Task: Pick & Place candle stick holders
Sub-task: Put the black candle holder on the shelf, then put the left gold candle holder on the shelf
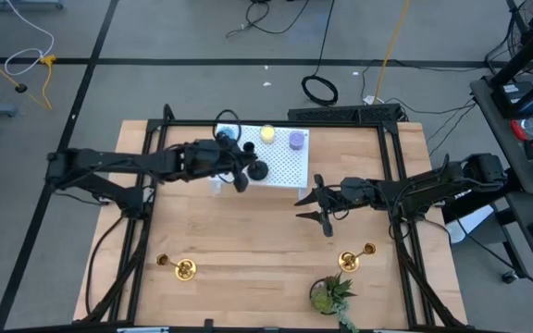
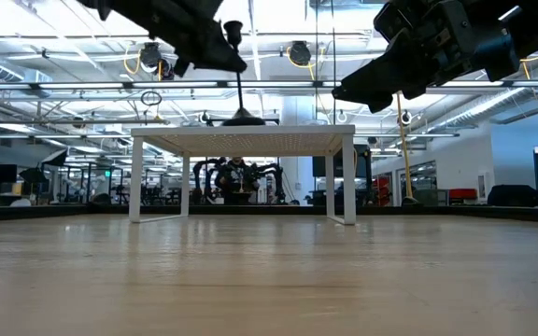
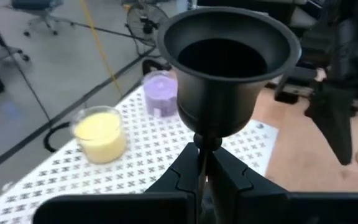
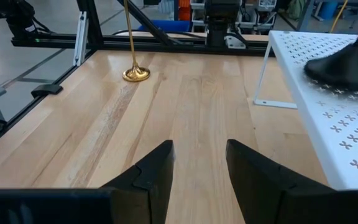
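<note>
The black candle stick holder (image 1: 258,170) stands upright on the white perforated stand (image 1: 285,171), its round base (image 4: 347,65) on the stand's top. My left gripper (image 3: 205,158) is shut on its stem. My right gripper (image 4: 197,168) is open and empty above the table, just right of the stand (image 1: 317,208). One gold holder (image 1: 179,268) stands on its base near the table's near left, another (image 1: 354,257) at the near right. My left gripper pinches the black holder's slim stem (image 3: 207,142) just below its cup (image 3: 229,56), between its two fingers (image 3: 238,171). The fingers come about level from the table's left and lie across the stem. The holder stays upright with its base (image 2: 243,119) on the stand.
A yellow candle (image 1: 267,133) and a purple candle (image 1: 296,141) sit at the far side of the stand's top. A small green potted plant (image 1: 329,294) stands at the table's near edge, beside the right gold holder. Bare wood lies between the two gold holders.
</note>
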You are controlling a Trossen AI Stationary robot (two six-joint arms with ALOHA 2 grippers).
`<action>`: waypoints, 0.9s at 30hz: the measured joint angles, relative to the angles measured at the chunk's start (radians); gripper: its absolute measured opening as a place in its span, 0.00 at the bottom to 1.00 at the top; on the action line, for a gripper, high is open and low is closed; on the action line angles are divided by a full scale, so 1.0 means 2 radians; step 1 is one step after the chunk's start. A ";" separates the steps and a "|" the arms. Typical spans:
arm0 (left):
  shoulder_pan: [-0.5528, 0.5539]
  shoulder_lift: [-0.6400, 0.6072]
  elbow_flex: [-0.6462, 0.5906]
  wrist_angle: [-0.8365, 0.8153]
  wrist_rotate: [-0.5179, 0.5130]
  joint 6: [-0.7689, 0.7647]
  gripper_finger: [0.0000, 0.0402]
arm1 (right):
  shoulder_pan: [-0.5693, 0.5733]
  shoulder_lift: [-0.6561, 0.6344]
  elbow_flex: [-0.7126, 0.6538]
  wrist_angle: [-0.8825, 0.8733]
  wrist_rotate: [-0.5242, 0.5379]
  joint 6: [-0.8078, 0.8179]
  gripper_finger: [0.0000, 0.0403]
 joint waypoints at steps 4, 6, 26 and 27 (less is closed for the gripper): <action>0.008 0.015 0.000 0.012 0.016 0.001 0.04 | 0.000 0.000 0.000 0.000 0.000 -0.002 0.36; 0.014 0.017 0.000 0.013 0.016 0.003 0.05 | 0.000 0.000 0.000 0.000 0.000 -0.002 0.36; 0.027 0.018 0.000 0.016 0.012 0.045 0.24 | 0.000 0.000 0.000 0.000 0.000 -0.002 0.36; 0.025 0.018 0.000 0.013 0.012 0.045 0.25 | 0.000 0.000 0.000 0.000 0.000 -0.002 0.36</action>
